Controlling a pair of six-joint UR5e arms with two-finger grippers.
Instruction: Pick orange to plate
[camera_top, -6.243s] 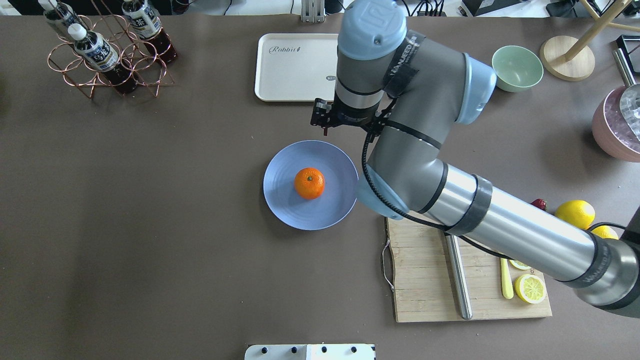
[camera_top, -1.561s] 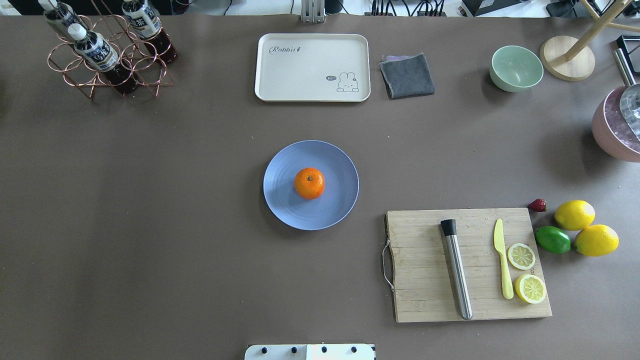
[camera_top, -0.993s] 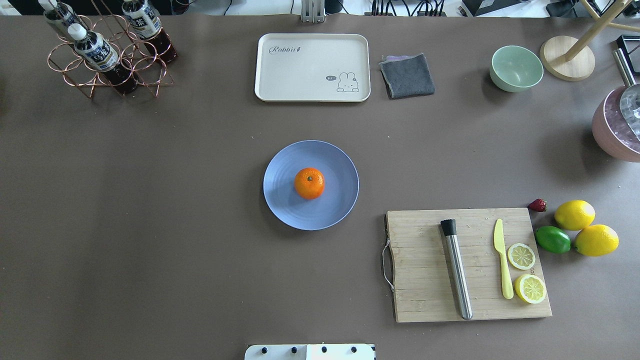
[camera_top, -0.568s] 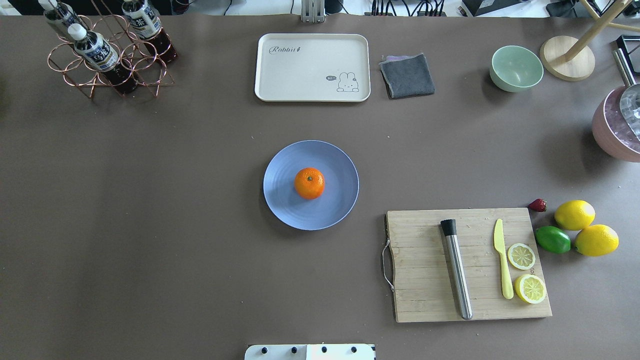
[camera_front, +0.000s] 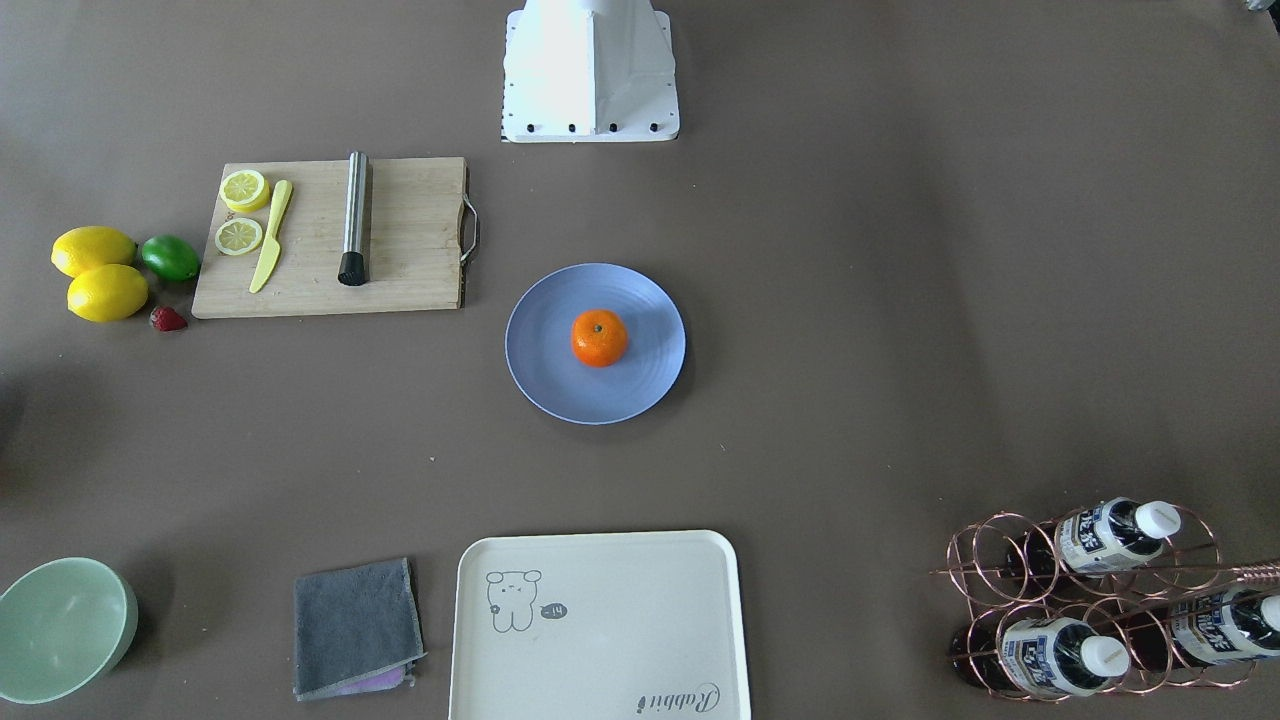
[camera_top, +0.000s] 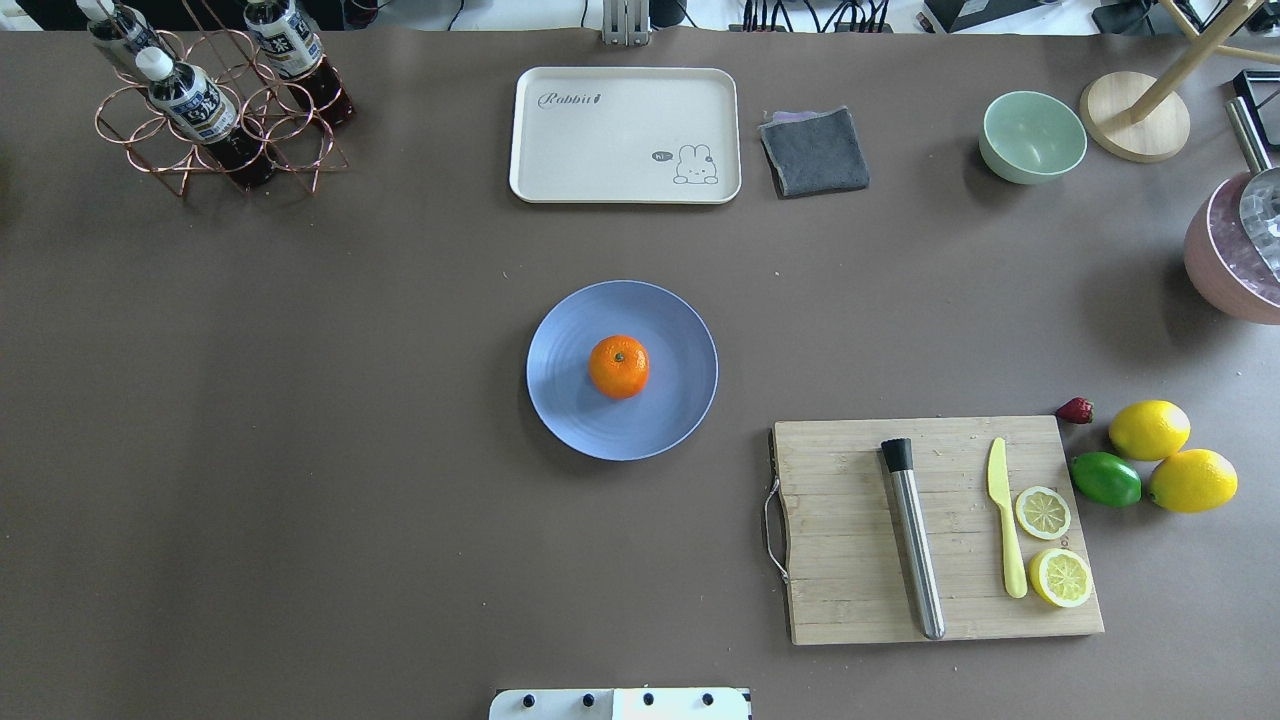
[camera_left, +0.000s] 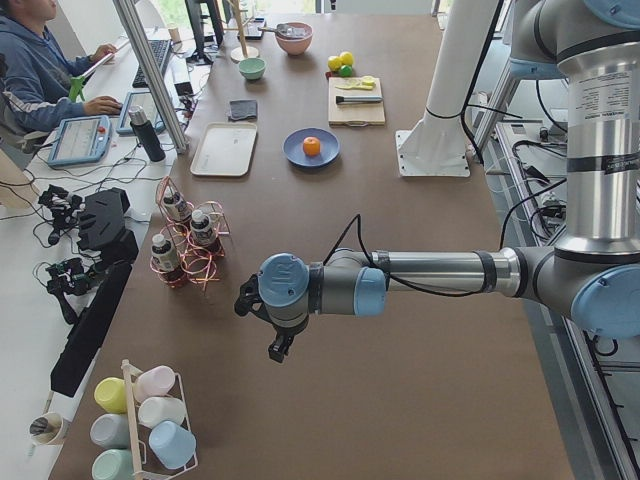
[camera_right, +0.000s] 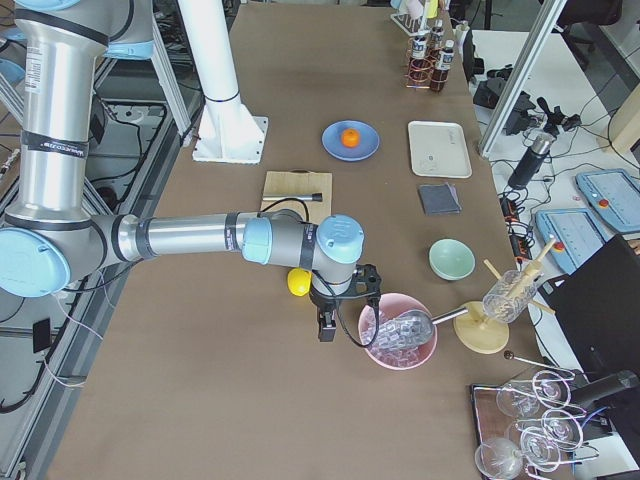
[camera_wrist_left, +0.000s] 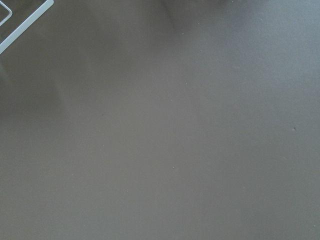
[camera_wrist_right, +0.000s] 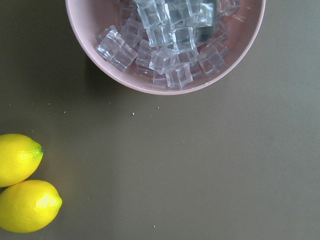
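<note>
Orange (camera_top: 618, 366) is sitting mid-frame on the plate (camera_top: 570, 420), placing seemingly done; left tool (camera_left: 278, 346) and right tool (camera_right: 322, 326) are hovering well away, both empty, whether open or closed impossible to tell, likely needing no further move.

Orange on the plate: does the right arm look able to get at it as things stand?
Probably yes. The orange sits alone on the plate, nothing over or beside it; the lemons and the cutting board's edge lie between it and the right arm, which hangs by the pink bowl.
</note>
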